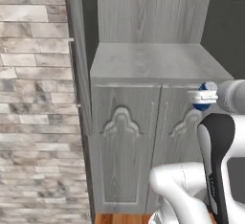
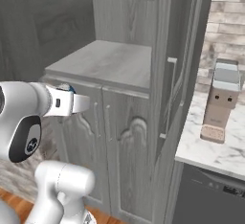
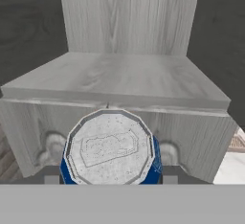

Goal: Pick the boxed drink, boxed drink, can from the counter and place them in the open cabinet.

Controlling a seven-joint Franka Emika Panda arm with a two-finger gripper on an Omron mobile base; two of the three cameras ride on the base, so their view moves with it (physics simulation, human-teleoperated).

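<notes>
Fingers of the gripper [image 3: 109, 180] pinch the can [image 3: 110, 149] from both sides, one dark pad [image 3: 50, 179] showing at each flank in the hand view. The can is held roughly upright, its long axis across the fingers, its round silver top facing the camera and a rim of blue wall visible around it. In the left base view the can [image 1: 205, 96] pokes out sideways from the white wrist, blue with a white gripper finger crossing in front of it, level with the top of the cabinet doors.

Straight ahead of the can, and slightly higher, is the shelf niche of the open cabinet [image 3: 119, 77]: a flat grey wood-grain board with an upright back panel behind it. The can sits just below the board's front edge and in front of it, so my reading is that it must rise a little and then travel forward to land inside.

Below the board are two doors [image 1: 125, 146] with curved, raised panels. Off to the right, a marble counter [image 2: 215, 146] carries a small boxy appliance [image 2: 221, 101].
</notes>
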